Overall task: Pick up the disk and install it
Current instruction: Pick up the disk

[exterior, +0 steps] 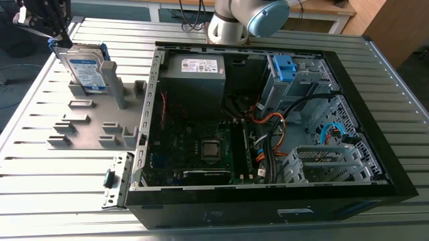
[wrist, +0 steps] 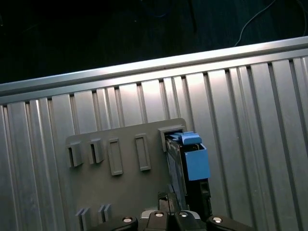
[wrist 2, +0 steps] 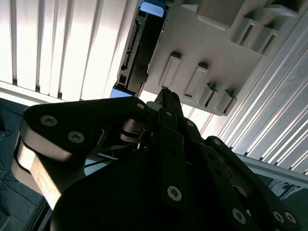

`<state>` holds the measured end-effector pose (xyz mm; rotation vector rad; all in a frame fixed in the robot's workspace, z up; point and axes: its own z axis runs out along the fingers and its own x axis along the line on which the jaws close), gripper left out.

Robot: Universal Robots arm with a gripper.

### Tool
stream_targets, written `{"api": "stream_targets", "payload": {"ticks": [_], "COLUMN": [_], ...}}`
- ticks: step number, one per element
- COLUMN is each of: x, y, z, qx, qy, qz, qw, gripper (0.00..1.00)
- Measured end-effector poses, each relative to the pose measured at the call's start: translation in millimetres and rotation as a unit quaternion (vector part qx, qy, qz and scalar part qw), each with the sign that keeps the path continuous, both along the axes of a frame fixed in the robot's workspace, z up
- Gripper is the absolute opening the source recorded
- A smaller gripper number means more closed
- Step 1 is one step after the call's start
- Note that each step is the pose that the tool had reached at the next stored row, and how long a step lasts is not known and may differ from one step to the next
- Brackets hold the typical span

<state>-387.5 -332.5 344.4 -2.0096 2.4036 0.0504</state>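
Gripper (exterior: 59, 34) is seen hanging right over the far top corner of the disk (exterior: 87, 68) in the exterior view. It is so close that touching or just clear can't be told. It's closed, with no grip on anything.

The disk is stood on edge in a slot at the far corner of the grey fixture plate (exterior: 94, 118), near the far corner of the slatted metal table (exterior: 40, 165) on the exterior view's left. Its flat sides are lined up with the table's slats. The long axis looks to run up and down, though that's not certain.

In the exterior view the blue-and-white label is shown, turned toward the table's near edge. The open computer case (exterior: 395, 165) is shown just beside the plate, with the grey power supply (exterior: 194, 80) inside.

In the first wrist view the disk (wrist: 190, 163) is seen from above as a thin edge with its blue bracket, running away from the gripper (wrist: 168, 211) toward the table's edge rail.

In the second wrist view the gripper (wrist 2: 165, 96) is seen close up, tipped toward the dark narrow side of the disk (wrist 2: 142, 53).
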Motion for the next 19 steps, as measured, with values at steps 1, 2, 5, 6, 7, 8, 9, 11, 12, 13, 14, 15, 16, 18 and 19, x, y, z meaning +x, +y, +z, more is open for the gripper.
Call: {"api": "stream_targets", "payload": {"ticks": [1,2,5,6,7,8,9,11,12,13,14,15,16,18,19], "x": [0.0,0.0,0.0,0.0,0.0,0.0,0.0,0.0,0.0,0.0,0.0,0.0,0.0,0.0,0.0], "y": [0.0,0.0,0.0,0.0,0.0,0.0,0.0,0.0,0.0,0.0,0.0,0.0,0.0,0.0,0.1], "z": [0.0,0.0,0.0,0.0,0.0,0.0,0.0,0.0,0.0,0.0,0.0,0.0,0.0,0.0,-0.1], "qx": [0.0000,0.0000,0.0000,-0.0001,-0.0001,-0.0001,-0.0001,-0.0001,-0.0001,-0.0002,-0.0002,-0.0002,-0.0002,-0.0002,-0.0002], "qy": [0.0000,0.0000,0.0000,0.0000,0.0000,0.0000,0.0000,0.0000,0.0000,0.0000,0.0000,0.0000,0.0000,0.0000,0.0000], "qz": [0.000,0.000,0.000,0.000,0.000,0.000,0.000,0.000,0.000,0.000,0.000,0.000,0.000,0.000,0.000], "qw": [1.00000,1.00000,1.00000,1.00000,1.00000,1.00000,1.00000,1.00000,1.00000,1.00000,1.00000,1.00000,1.00000,1.00000,1.00000], "gripper": [0.11,0.17,0.23,0.29,0.35,0.41,0.41,0.47,0.47,0.47,0.47,0.47,0.47,0.47,0.47]}}
